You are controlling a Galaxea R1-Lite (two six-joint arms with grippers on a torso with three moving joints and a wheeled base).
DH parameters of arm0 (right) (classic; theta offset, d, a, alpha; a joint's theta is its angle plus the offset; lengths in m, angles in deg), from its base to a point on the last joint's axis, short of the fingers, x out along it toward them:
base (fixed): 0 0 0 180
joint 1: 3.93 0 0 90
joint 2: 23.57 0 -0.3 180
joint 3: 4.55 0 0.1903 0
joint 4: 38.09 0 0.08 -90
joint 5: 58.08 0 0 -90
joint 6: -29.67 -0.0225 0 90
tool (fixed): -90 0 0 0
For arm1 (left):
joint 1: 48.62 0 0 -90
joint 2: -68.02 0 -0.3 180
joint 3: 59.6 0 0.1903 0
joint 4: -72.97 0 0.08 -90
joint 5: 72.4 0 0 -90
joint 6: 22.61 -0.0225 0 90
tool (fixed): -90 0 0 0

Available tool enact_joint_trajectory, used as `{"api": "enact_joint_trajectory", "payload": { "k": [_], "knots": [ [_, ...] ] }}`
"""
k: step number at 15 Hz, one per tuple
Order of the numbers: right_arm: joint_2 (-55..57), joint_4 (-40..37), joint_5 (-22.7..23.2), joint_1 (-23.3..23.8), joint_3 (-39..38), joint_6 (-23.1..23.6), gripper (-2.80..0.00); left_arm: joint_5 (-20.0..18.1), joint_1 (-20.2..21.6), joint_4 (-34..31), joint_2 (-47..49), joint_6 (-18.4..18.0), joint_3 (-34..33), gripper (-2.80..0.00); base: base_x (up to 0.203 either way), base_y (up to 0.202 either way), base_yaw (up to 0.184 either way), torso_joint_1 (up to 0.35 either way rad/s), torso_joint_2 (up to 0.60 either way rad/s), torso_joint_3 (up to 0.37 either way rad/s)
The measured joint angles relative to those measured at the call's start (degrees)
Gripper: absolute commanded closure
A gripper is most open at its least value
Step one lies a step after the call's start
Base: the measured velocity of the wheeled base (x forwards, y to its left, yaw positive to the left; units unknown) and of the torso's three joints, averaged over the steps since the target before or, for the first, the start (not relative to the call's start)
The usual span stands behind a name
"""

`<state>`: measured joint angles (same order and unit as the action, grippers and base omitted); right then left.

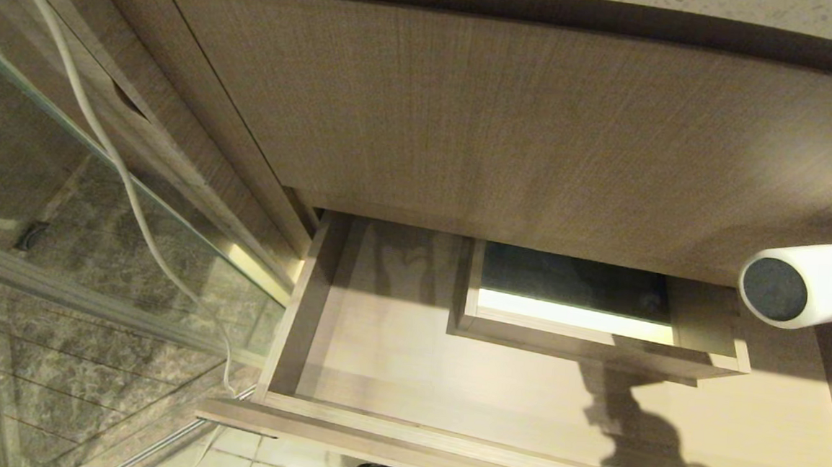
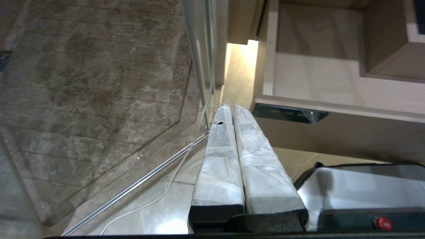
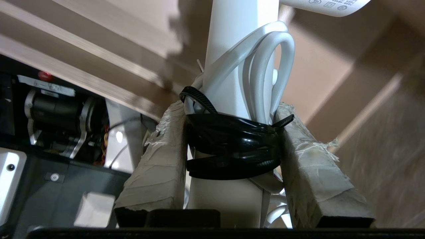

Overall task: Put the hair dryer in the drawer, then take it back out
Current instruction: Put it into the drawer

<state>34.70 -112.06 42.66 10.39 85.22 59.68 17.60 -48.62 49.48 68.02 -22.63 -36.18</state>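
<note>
At the right edge of the head view, the hair dryer [image 1: 810, 285] hangs above the open drawer [image 1: 407, 377], its grey round end facing the camera. My right gripper [image 3: 232, 146] pinches the straight handle, the taped fingers [image 3: 159, 166] pressed on either side over the bundled cord [image 3: 265, 66] and its black tie [image 3: 229, 146]. My left gripper [image 2: 232, 113] is parked low beside the drawer's front corner, fingers pressed together and holding nothing. The drawer floor is bare. I judge the placing step is in hand: I should carry the dryer inward, clear of the boxed cutout [image 1: 578, 301] at the back, lower it level onto the open floor, and release only once it rests.
</note>
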Motion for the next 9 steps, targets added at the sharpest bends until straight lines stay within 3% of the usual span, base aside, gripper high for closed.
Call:
{"api": "enact_joint_trajectory", "payload": {
  "k": [2, 4, 6, 9],
  "knots": [
    [3.2, -5.9, -0.8, 3.7, 1.9, 0.0, 0.0, 0.0, 0.0, -0.1, 0.0, 0.0, 0.0, 0.0, 0.0, 0.0, 0.0, 0.092, 0.05, 0.09],
    [6.8, -10.3, -4.4, 6.4, 4.3, 0.1, 0.0, 0.0, 0.0, -0.1, 0.0, 0.0, 0.0, 0.0, 0.0, 0.0, 0.0, 0.038, 0.04, 0.042],
    [9.4, -12.7, -8.1, 7.7, 5.7, 0.0, 0.0, 0.0, 0.0, -0.1, 0.0, 0.0, 0.0, 0.0, 0.0, 0.0, 0.0, 0.02, 0.01, 0.04],
    [13.1, -14.1, -8.8, 8.9, 7.7, 0.1, 0.0, 0.0, 0.0, -0.1, 0.0, 0.0, 0.0, 0.0, 0.0, 0.0, 0.0, 0.002, 0.0, 0.011]
  ]
}}
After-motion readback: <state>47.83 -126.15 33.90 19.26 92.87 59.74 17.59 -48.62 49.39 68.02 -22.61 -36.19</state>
